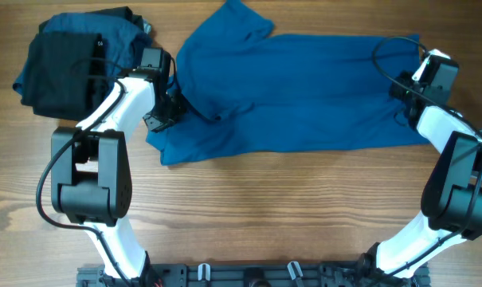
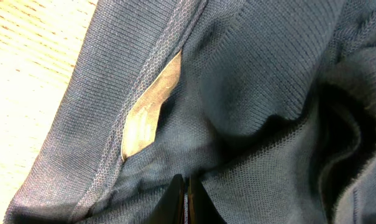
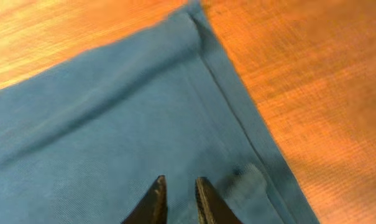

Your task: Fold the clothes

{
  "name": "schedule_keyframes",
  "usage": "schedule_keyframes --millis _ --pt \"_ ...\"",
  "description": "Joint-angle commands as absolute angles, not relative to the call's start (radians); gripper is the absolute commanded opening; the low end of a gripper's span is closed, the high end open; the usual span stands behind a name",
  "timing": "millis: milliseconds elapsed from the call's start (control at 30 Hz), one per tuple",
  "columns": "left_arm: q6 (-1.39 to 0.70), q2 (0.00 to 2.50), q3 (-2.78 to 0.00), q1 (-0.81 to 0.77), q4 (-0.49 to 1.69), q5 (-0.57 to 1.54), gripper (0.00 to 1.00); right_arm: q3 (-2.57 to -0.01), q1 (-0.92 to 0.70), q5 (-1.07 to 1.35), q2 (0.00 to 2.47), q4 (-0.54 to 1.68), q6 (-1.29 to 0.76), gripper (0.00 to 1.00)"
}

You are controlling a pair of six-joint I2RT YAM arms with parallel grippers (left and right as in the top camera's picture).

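Fingertips of the left gripper (image 2: pixel 186 198) are pinched together on bunched fabric of the blue polo shirt (image 1: pixel 320 88) (near its collar end). The right gripper (image 3: pixel 178 199), jaws slightly parted, is over the hem end. The shirt lies spread across the table (image 1: pixel 264 215), with dark garments (image 1: pixel 65 64) piled at the far left.

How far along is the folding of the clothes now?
Done: a dark pile sits folded at the far left. In hand: the blue shirt lies stretched sideways, with the left gripper shut at its collar end and the right gripper slightly open over its hem end. Left: folding this shirt up.
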State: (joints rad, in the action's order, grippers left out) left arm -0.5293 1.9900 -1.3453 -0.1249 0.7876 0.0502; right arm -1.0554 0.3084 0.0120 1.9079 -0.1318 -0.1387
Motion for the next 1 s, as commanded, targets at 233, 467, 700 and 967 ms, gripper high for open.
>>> schedule_keyframes --millis 233,467,700,967 --pt "-0.529 1.999 -1.339 -0.113 0.785 0.025 0.04 -1.096 0.531 0.223 1.798 0.229 0.067 0.64" --pt "-0.529 1.999 -1.339 -0.113 0.772 0.026 0.04 -1.096 0.601 0.279 1.880 0.258 0.158 0.65" --pt "-0.529 1.999 -1.339 -0.113 0.776 0.025 0.04 -1.096 0.586 0.308 1.954 0.252 0.243 0.60" --pt "-0.529 1.957 -1.380 -0.110 0.767 0.025 0.04 -1.095 0.585 0.308 2.008 0.223 0.232 0.20"
